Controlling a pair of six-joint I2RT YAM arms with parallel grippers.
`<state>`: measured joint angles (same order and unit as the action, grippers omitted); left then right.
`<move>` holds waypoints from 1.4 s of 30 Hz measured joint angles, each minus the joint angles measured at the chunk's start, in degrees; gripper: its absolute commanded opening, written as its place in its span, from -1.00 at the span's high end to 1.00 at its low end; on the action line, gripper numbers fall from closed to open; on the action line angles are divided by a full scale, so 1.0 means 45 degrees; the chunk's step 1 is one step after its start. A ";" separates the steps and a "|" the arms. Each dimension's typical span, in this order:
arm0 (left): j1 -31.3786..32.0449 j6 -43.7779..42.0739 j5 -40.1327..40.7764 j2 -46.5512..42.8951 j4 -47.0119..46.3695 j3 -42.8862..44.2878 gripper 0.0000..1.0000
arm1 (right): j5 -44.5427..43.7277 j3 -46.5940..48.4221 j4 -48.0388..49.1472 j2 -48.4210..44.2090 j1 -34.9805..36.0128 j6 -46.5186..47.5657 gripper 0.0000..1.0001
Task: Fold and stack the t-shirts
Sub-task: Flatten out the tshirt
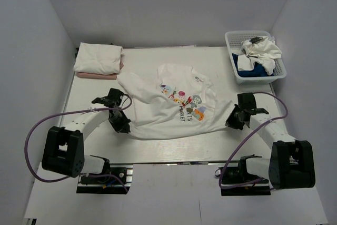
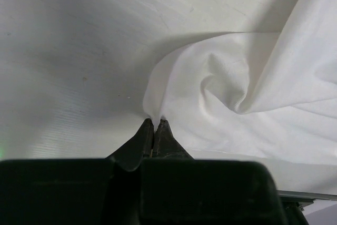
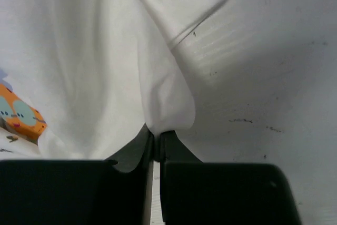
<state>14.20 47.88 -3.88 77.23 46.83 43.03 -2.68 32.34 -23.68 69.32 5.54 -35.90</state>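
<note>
I count 2 folded t-shirts (image 1: pixel 99 59) stacked at the far left corner, white over pale pink. The printed t-shirt (image 1: pixel 179 104) lies spread mid-worktop (image 1: pixel 174 151), not yet folded. My left tool (image 1: pixel 125 128) is pinched tight on its near left hem, and my right tool (image 1: pixel 232 122) is nipped onto its near right corner. Crumpled clothes (image 1: pixel 259 51) wait in the basket (image 1: pixel 258 79) (far right). The worktop is pale and scuffed, boxed in by plain grey-white walls (image 1: pixel 31 51).

White table (image 1: pixel 210 59): printed t-shirt (image 1: pixel 174 106) spread flat at centre; folded t-shirts (image 1: pixel 99 60) at ten o'clock; white basket (image 1: pixel 230 44) at two o'clock.
</note>
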 measured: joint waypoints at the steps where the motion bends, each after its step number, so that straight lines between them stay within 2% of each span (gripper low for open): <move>1: 0.0044 0.0000 0.0019 -0.0015 0.0087 0.0015 1.00 | -0.0039 0.0005 0.0024 -0.0102 0.0005 0.0049 1.00; 5: 0.0131 -0.0034 0.0107 -0.0146 0.0748 0.0763 1.00 | -0.0316 0.0296 -0.0461 -0.1268 0.0034 0.0520 1.00; 8: 0.0214 -0.0345 0.0282 -0.0520 0.1331 0.2560 1.00 | -0.0602 0.1627 -0.1195 -0.2492 0.0044 0.1166 1.00; 14: 0.0233 -0.1608 0.0461 -0.1316 0.1399 0.8286 1.00 | -0.0597 0.6450 -0.1802 -0.4061 0.0068 0.2482 1.00; 20: 0.0233 -0.2939 0.0544 -0.1875 0.1146 1.3765 1.00 | -0.0058 1.0817 -0.1588 -0.4148 0.0073 0.3560 1.00; 26: 0.0253 -0.3881 0.0423 -0.1268 0.1447 1.8744 1.00 | 0.0539 1.4615 -0.1608 -0.3667 0.0073 0.4420 1.00; 37: 0.0131 -0.4303 -0.0607 -0.2861 0.0772 1.9662 1.00 | 0.1146 1.8520 -0.1195 -0.4007 0.0068 0.5421 1.00; 42: 0.0131 -0.4294 -0.0719 -0.3147 0.0350 1.9652 1.00 | 0.1020 1.8870 -0.0690 -0.3925 0.0073 0.5727 1.00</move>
<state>14.79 28.56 -7.11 63.07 48.40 131.46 1.91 117.25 -26.79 51.66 5.87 -10.13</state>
